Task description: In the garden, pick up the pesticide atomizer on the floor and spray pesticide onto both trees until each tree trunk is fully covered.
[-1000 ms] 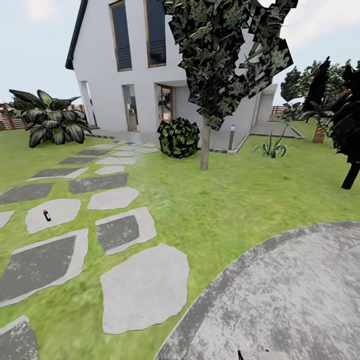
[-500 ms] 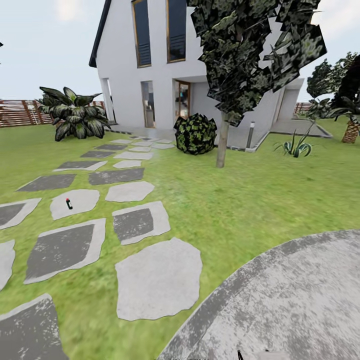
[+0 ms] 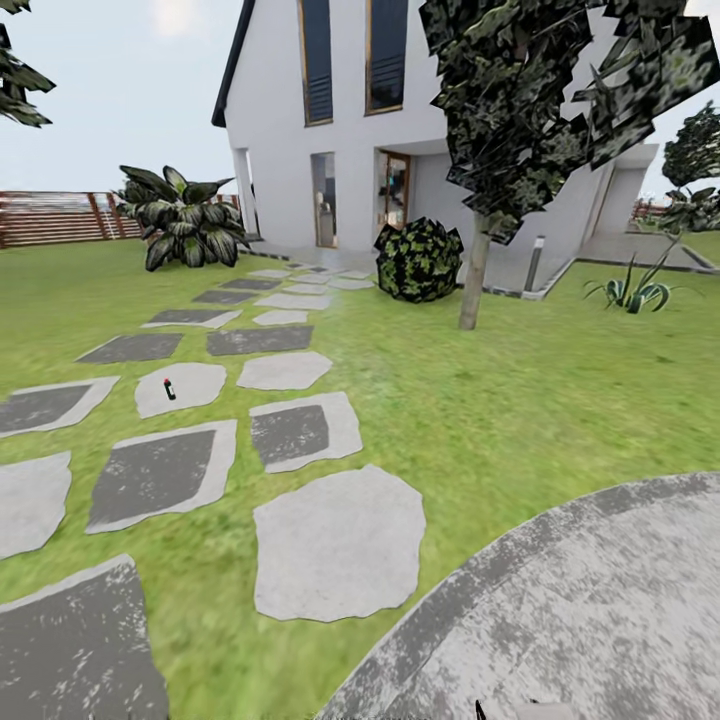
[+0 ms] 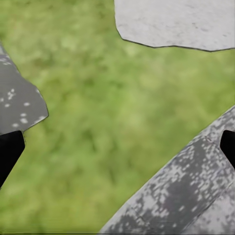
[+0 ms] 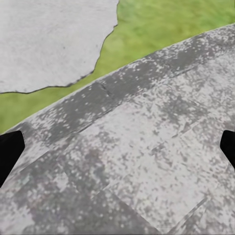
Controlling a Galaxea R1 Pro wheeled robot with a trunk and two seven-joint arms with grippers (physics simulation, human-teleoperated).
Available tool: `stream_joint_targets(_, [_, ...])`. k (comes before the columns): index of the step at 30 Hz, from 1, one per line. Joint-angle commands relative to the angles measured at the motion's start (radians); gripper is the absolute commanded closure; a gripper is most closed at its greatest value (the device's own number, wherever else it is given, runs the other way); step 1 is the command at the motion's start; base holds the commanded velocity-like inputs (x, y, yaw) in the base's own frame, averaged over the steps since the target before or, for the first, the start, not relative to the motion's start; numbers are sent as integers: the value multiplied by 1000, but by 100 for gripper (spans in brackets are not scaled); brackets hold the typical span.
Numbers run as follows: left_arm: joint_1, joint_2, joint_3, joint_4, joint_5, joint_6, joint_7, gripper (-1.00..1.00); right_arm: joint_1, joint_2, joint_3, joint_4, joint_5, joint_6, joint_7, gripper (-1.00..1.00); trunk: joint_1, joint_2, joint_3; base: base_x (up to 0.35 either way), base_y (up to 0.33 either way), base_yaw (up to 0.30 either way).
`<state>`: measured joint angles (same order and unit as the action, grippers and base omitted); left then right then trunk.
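The pesticide atomizer (image 3: 169, 389), a small dark bottle with a red top, stands on a pale stepping stone (image 3: 182, 387) far ahead to the left in the head view. One tree rises past the lawn, its pale trunk (image 3: 473, 272) under jagged dark green foliage (image 3: 545, 100). A bit of another tree's foliage (image 3: 15, 70) juts in at the upper left corner. My left gripper (image 4: 117, 149) hangs open above grass, its black fingertips (image 4: 10, 152) far apart. Over the grey paving my right gripper (image 5: 117, 149) is open too, with nothing between its fingers (image 5: 10, 152).
Stepping stones (image 3: 338, 540) run across the grass to the white house (image 3: 350, 110). A round bush (image 3: 418, 260) and a broad-leaved plant (image 3: 185, 215) stand near the house. A brown slat fence (image 3: 50, 218) bounds the lawn at left. Grey paving (image 3: 580, 610) lies at front right.
The whole head view has slid to the right, so the camera has turned left. The atomizer, tree and house keep their places among each other; more of the fence now shows.
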<state>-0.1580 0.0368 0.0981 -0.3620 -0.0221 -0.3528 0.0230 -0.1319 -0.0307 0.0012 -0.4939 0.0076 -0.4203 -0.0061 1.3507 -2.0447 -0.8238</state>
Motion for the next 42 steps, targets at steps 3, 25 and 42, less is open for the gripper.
stream_joint_targets(3, [0, -1, 0, 0, -1, 0, 0, -100, 0, 0, 0, 0, 0, 0, 0, -100, 12, -21, -13, 0, 0, 181])
stream_joint_targets(25, [0, -2, 0, 0, -1, -1, 0, -100, 0, 0, 0, 0, 0, 0, 0, -100, 96, -175, -110, 0, 0, 181])
stream_joint_targets(42, [0, -4, -5, -3, -4, -3, -2, -100, 0, 0, 0, 0, 1, 0, 0, -100, 161, -294, -185, 0, 0, 181])
